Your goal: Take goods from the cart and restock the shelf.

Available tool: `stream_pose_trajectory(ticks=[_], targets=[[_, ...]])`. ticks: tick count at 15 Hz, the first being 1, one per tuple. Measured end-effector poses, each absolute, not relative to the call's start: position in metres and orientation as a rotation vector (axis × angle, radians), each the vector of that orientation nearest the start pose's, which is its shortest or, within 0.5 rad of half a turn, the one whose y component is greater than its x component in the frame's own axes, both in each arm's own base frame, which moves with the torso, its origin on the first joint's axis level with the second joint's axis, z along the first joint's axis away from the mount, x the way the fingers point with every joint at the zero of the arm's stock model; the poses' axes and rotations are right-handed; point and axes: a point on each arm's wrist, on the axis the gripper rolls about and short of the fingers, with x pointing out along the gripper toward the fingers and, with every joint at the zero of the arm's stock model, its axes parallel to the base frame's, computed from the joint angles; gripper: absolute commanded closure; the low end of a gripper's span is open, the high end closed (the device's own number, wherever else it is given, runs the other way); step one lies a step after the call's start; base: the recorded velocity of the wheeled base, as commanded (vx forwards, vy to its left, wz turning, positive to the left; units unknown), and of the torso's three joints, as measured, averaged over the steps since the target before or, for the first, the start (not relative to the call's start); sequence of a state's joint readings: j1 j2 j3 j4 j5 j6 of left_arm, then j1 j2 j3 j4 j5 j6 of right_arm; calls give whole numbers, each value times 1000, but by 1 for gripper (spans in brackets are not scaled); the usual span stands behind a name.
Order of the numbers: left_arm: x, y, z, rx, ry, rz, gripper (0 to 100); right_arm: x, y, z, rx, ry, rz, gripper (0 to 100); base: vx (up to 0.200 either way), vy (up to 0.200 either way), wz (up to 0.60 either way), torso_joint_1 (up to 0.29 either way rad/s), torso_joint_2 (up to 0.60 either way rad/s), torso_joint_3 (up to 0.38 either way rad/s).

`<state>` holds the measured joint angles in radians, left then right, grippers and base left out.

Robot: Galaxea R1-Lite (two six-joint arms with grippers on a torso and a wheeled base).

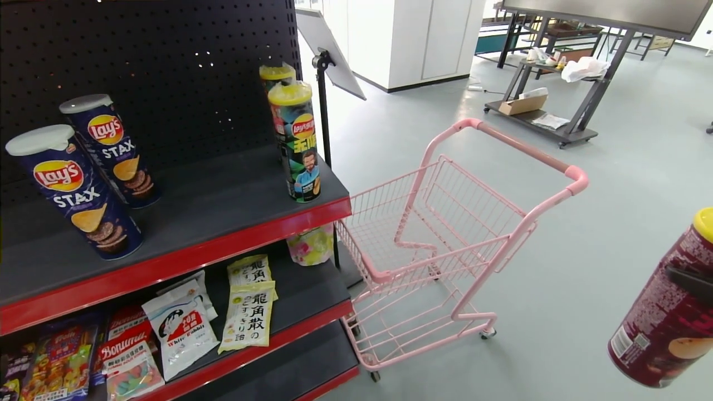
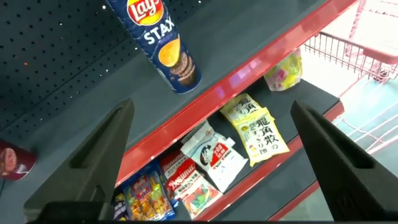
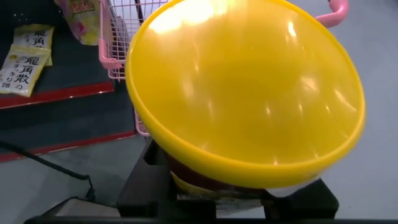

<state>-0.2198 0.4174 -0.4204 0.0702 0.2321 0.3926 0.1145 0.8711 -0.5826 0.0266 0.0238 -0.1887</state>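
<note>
Maroon can (image 1: 663, 312) with yellow lid (image 3: 245, 87), tilted, clamped in right gripper (image 3: 227, 193), well right of pink cart (image 1: 518, 146). Cut off by the head view's edge; grip mostly hidden beneath the lid. Left gripper (image 2: 214, 155) spread wide, empty, facing shelf (image 1: 223, 195) bearing blue cans (image 1: 75, 192). Grey floor (image 1: 613, 211); rolling rack (image 1: 557, 106) beyond.

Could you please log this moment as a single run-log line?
right pincer: shut on maroon cylindrical chip can with yellow lid, right of pink wire cart | left pincer: open, empty, facing black red-edged shelf
</note>
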Motion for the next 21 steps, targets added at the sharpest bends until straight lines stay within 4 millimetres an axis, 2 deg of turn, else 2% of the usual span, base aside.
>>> stream_pose_trajectory(ticks=[10, 11, 14, 17, 21], targets=[[2, 5, 190, 407, 64, 5, 0, 96, 12, 215, -221, 329, 176, 100, 0, 0, 600, 6, 0, -2], [2, 5, 190, 406, 63, 4, 0, 95, 12, 214, -218, 332, 176, 100, 0, 0, 0, 0, 0, 0], [2, 5, 190, 405, 64, 4, 0, 93, 12, 211, -186, 313, 180, 100, 0, 200, 0, 1, 1, 1], [2, 5, 190, 405, 65, 10, 0, 90, 14, 211, -102, 234, 281, 100, 0, 200, 0, 2, 1, 1], [2, 5, 191, 405, 64, 8, 0, 79, 14, 199, -89, 207, 329, 100, 0, 200, 0, 4, 1, 5]])
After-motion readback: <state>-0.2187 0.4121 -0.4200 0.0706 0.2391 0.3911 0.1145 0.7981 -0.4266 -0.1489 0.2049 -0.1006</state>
